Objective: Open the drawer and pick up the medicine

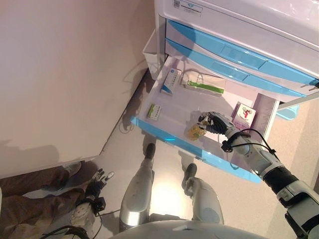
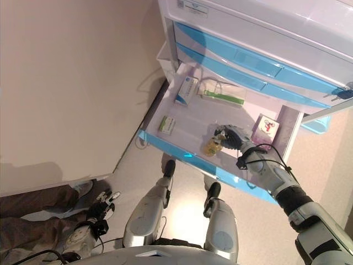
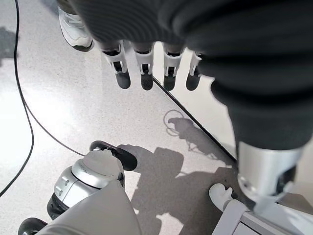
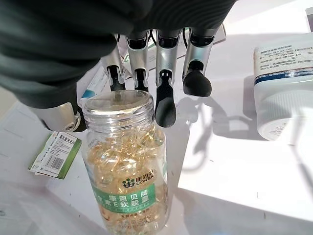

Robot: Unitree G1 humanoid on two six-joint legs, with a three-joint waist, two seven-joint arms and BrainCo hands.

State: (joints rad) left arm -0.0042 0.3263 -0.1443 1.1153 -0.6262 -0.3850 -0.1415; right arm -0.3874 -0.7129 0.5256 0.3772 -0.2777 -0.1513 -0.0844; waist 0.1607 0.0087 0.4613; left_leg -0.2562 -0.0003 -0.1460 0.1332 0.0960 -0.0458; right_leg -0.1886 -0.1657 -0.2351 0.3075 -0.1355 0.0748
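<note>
The cabinet's lower drawer (image 1: 164, 135), with a blue front, stands pulled out. On its white floor is a clear bottle of yellow capsules (image 1: 195, 131) with a green label (image 4: 128, 188). My right hand (image 1: 215, 122) reaches into the drawer from the right. Its fingers (image 4: 165, 105) curl over the bottle's lid and the thumb (image 4: 68, 120) sits at the lid's other side. My left hand (image 1: 98, 180) hangs low near the floor with straight fingers (image 3: 146, 68), holding nothing.
Also in the drawer are a blue-and-white box (image 1: 172, 80), a long green-and-white box (image 1: 204, 87), a small green-and-white box (image 1: 154, 111) and a pink box (image 1: 244, 115). Two shut blue drawers (image 1: 234, 55) sit above. A person's leg and shoe (image 1: 72, 169) are at the lower left.
</note>
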